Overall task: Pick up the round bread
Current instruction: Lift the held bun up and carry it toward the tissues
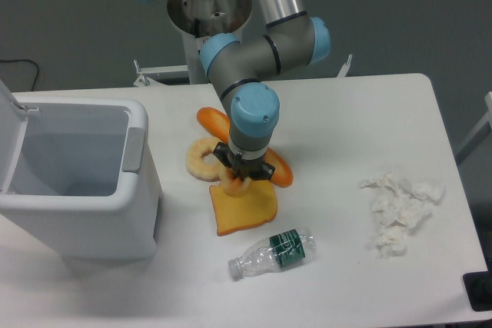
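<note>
- The gripper (242, 182) is sitting low over the middle of the table (369, 113), pointing straight down, with its fingers closing around a small golden-brown lump, the round bread (240, 184).
- The claw is looking pinched on that bun, though the wrist is hiding most of the fingers, so the grip may be only partial.
- Judging from this, the reach and descent are looking done and the grasp is at hand; the lift is not yet showing, since the bun is sitting right at the top edge of the toast slice (244, 209), seemingly touching it.
- The round bread is showing only as a lumpy, browned sliver between the dark fingers, mostly covered from above.
- The ring bagel (203, 160) is lying just beside it toward the bin (77, 182), and an orange long roll (217, 122) is running behind the gripper.
- A plastic bottle (273, 253) is lying nearer the front edge, and crumpled tissues (400, 209) are sitting well apart toward the right edge.
</note>
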